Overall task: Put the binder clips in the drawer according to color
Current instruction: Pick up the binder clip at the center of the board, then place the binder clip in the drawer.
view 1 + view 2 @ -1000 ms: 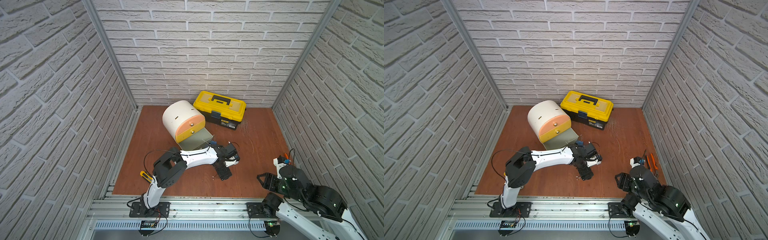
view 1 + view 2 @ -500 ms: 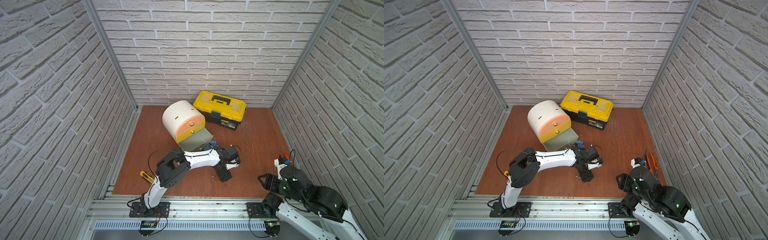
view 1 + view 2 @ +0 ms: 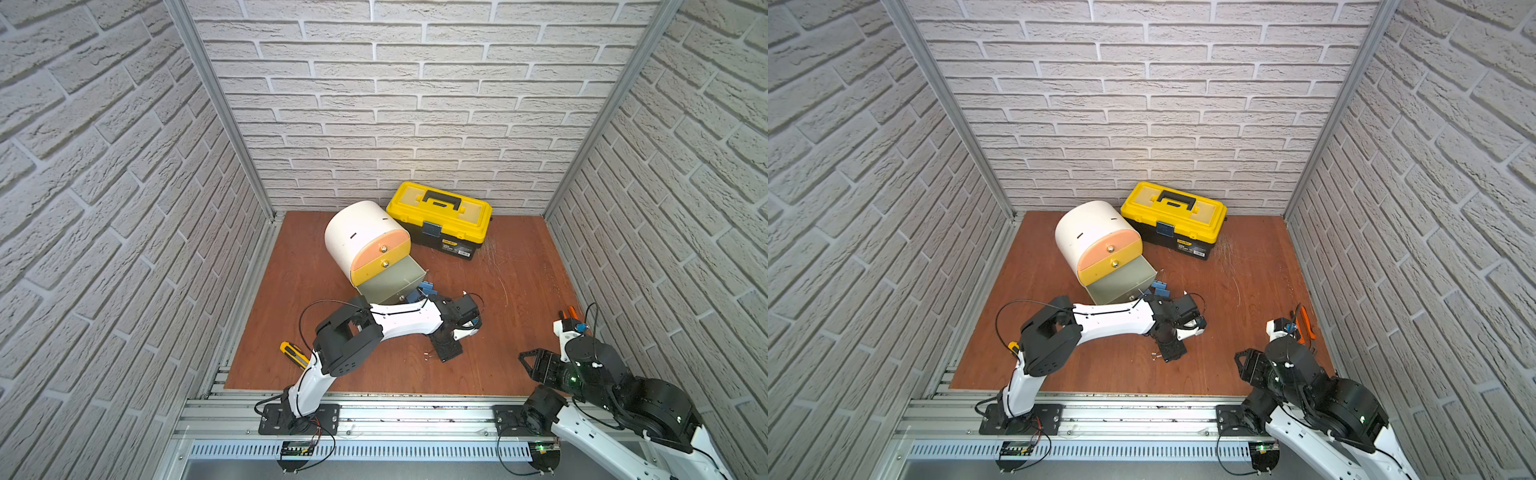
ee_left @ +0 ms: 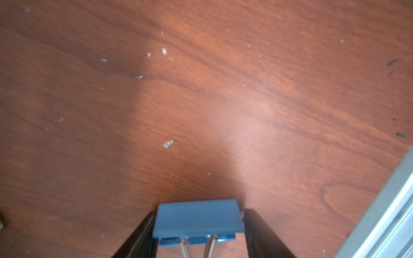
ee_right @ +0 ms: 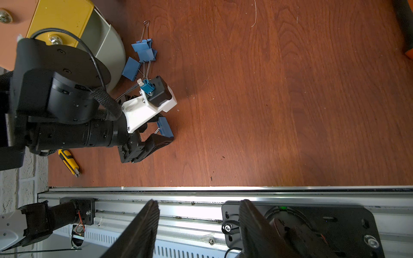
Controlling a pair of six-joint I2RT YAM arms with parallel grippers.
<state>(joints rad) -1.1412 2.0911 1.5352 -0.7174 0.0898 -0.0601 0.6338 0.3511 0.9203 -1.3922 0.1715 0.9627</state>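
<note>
My left gripper (image 4: pixel 199 214) is shut on a blue binder clip (image 4: pixel 197 220), with a black finger pressed against each side and the wire handles pointing back toward the wrist. In both top views this gripper (image 3: pixel 444 351) (image 3: pixel 1170 351) points down at the wooden floor, in front of the drawer cabinet (image 3: pixel 361 237). The cabinet's grey bottom drawer (image 3: pixel 390 284) is pulled open. Several more blue binder clips (image 5: pixel 145 52) (image 3: pixel 426 287) lie beside that drawer's front. My right gripper (image 5: pixel 199 223) (image 3: pixel 536 365) is open and empty over the front rail.
A yellow-black toolbox (image 3: pixel 440 218) stands against the back wall, right of the cabinet. A yellow utility knife (image 3: pixel 293 353) lies near the left arm's base. Orange-handled pliers (image 3: pixel 1304 320) lie by the right wall. Brick walls enclose three sides, and an aluminium rail (image 3: pixel 415 411) runs along the front.
My left gripper's jaws have closed onto the blue clip on the floor, and the wrist has shifted slightly toward the front. The right arm has shifted slightly to the right.
</note>
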